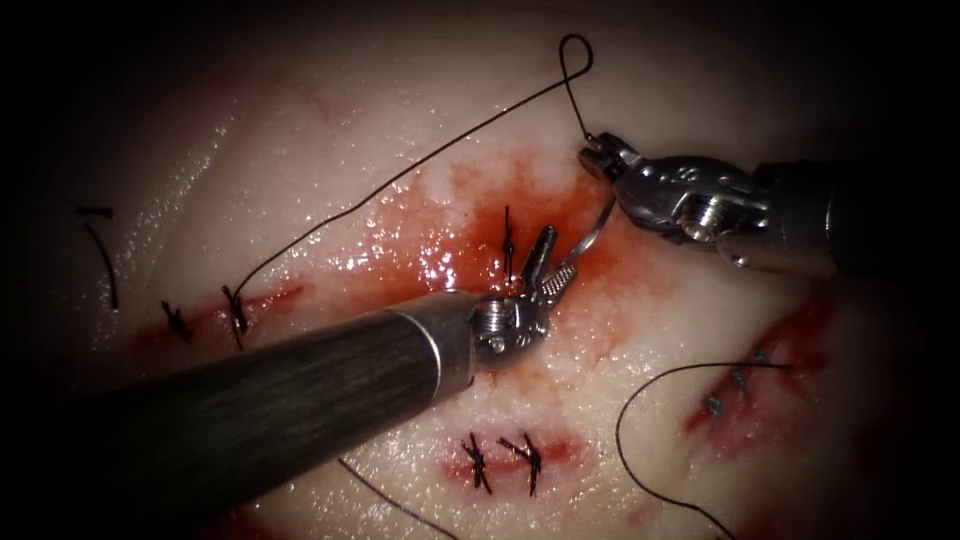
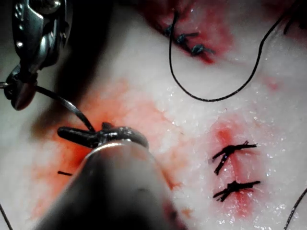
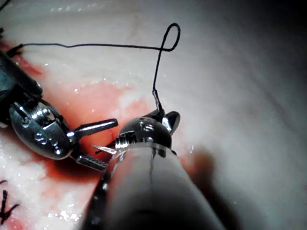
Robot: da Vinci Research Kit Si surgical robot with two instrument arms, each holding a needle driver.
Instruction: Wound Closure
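At the tissue's middle, the needle arcs over the red-stained cut, its tail end clenched by the right hand, thread trailing left. Left hand gapes beside its tip, grasping nothing. Neighbouring cuts are stitched; this has a stitch too.
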